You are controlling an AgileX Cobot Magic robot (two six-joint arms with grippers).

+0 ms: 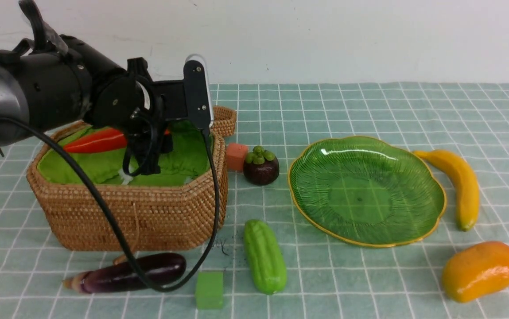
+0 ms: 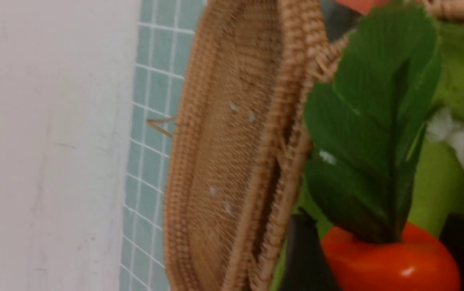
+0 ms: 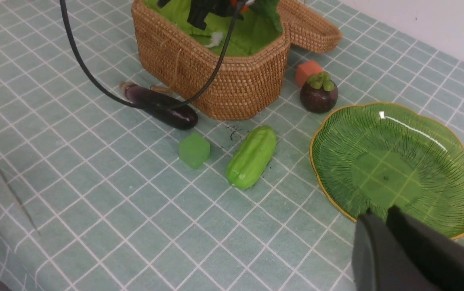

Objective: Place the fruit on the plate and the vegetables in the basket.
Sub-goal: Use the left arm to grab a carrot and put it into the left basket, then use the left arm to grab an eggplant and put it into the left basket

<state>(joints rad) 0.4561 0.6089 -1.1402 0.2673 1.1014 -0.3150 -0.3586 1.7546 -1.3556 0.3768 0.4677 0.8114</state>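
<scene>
1 orange toy carrot with green leaves is sitting inside the woven wicker basket at left, between the left gripper's jaws; clamped or freed, I cannot tell. Lifting risks snagging those leaves, dragging it out. A black cable is draping across the long purple eggplant, obstructing it. The right gripper is hanging clenched, empty.

Basket and plate on checked tablecloth
</scene>
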